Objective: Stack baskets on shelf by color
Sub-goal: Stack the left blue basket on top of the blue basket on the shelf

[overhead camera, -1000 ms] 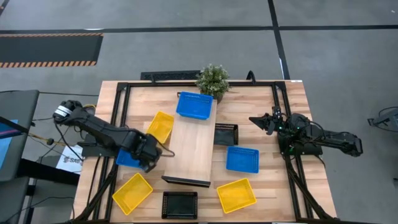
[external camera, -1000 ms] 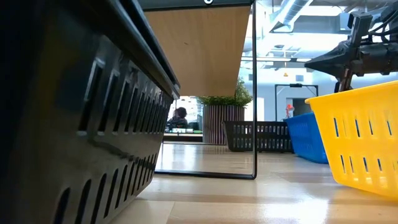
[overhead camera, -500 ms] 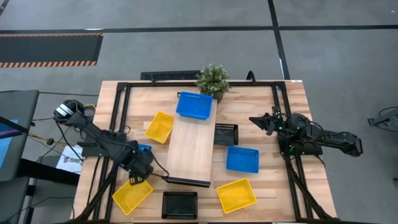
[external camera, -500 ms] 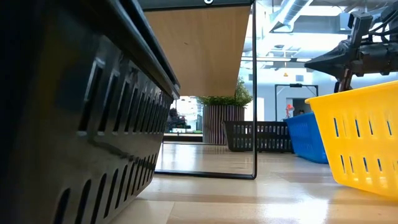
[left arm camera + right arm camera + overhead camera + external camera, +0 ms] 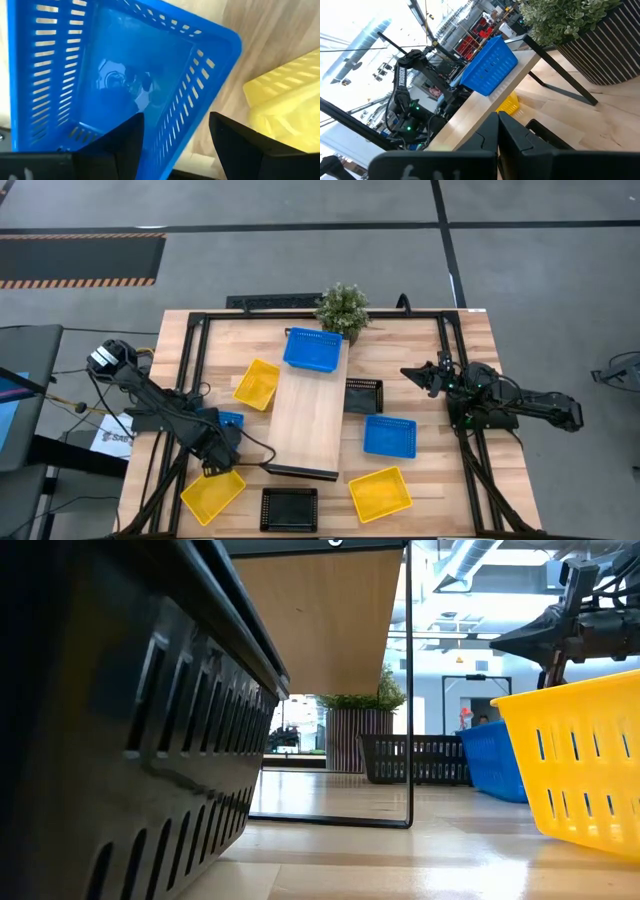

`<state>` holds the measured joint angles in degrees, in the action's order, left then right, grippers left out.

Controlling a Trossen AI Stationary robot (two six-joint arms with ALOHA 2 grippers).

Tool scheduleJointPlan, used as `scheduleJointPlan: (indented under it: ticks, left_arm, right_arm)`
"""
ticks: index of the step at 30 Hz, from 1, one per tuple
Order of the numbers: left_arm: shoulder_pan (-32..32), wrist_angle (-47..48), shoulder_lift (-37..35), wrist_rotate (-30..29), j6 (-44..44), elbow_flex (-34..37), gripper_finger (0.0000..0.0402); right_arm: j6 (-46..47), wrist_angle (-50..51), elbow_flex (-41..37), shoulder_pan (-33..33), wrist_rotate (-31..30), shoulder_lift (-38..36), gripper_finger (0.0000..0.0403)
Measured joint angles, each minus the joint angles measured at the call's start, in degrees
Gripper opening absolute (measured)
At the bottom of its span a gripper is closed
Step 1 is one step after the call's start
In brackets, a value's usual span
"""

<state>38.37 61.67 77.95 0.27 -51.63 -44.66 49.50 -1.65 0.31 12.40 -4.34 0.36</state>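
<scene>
Since the earlier frame, the left arm has swung back from the shelf's left edge toward the front-left part of the table, uncovering part of a blue basket (image 5: 229,421) on the tabletop just left of the shelf (image 5: 308,420). The left gripper (image 5: 216,461) now hangs low between that blue basket and a yellow basket (image 5: 212,492) at the front-left corner. Its wrist view shows the two dark fingers (image 5: 122,142) spread wide on either side of the blue basket's (image 5: 117,70) near rim, holding nothing, with the yellow basket (image 5: 285,107) close beside. On the shelf, one blue basket (image 5: 313,349) rests at the far end, near a potted plant (image 5: 342,308). Left of the shelf lies a second yellow basket (image 5: 256,384). To the right of the shelf sit a black basket (image 5: 364,395), a third blue basket (image 5: 389,436) and a third yellow basket (image 5: 380,493). Another black basket (image 5: 289,507) lies in front of the shelf. The right gripper (image 5: 411,374) waits above the right side of the table, fingers (image 5: 487,135) pressed together and empty.
</scene>
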Motion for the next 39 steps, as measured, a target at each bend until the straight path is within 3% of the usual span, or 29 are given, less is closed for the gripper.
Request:
scheduleJointPlan:
  ticks: [5, 14, 26, 33, 39]
  left_arm:
    - [0.0, 0.0, 0.0, 0.4, 1.1, 1.7, 0.0191]
    - [-0.1, 0.0, 0.0, 0.2, 2.1, 1.7, 0.0013]
    - [-0.2, 0.8, 0.0, 0.9, -4.4, -6.6, 0.0001]
    - [-0.2, 9.6, 0.0, 0.0, -9.4, -15.7, 0.0]
    - [-0.6, 18.2, 0.0, -8.9, -14.6, -26.0, 0.0]
  right_arm:
    - [0.0, 0.0, 0.0, 0.0, 0.0, 0.0, 0.0026]
    - [0.2, 0.0, 0.0, 0.0, 0.0, 0.0, 0.0026]
    - [0.1, -0.1, 0.0, 0.0, 0.0, 0.0, 0.0026]
    - [-0.4, -0.1, 0.0, 0.0, 0.0, 0.0, 0.0026]
    - [-0.5, -0.1, 0.0, 0.0, -0.1, 0.0, 0.0026]
